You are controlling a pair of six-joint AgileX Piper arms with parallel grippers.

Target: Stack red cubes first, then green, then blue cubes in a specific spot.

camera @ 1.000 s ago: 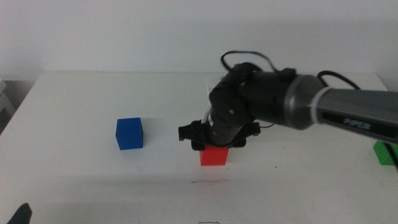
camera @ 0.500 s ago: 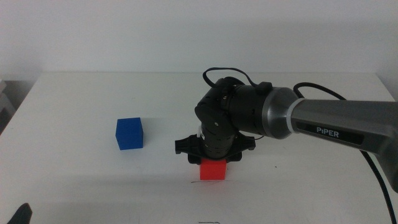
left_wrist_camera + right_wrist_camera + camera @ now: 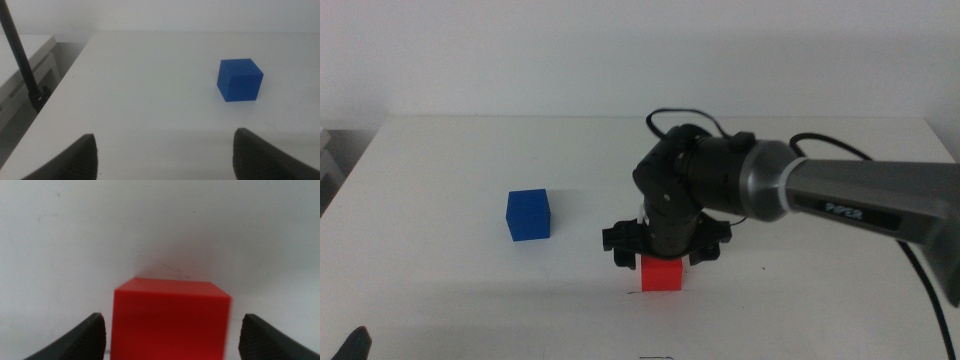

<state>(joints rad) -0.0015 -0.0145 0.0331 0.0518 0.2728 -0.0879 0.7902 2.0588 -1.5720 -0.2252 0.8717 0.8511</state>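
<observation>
Red cube (image 3: pixel 661 273) sits low centre on the counter (image 3: pixel 440 200), right end effector (image 3: pixel 663 262) spread wide around it, not pinching. Blue cube (image 3: pixel 528 214) rests left of centre; left end effector (image 3: pixel 165 155) spread too, bottom-left corner.

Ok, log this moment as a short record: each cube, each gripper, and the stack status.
red cube: on the table, between the right gripper's fingers, gaps on both sides
blue cube: alone on the table, to the red cube's left in the middle view
green cube: not in view
right gripper: open, straddling the red cube
left gripper: open, waiting, facing the blue cube
stack: nothing stacked yet
</observation>
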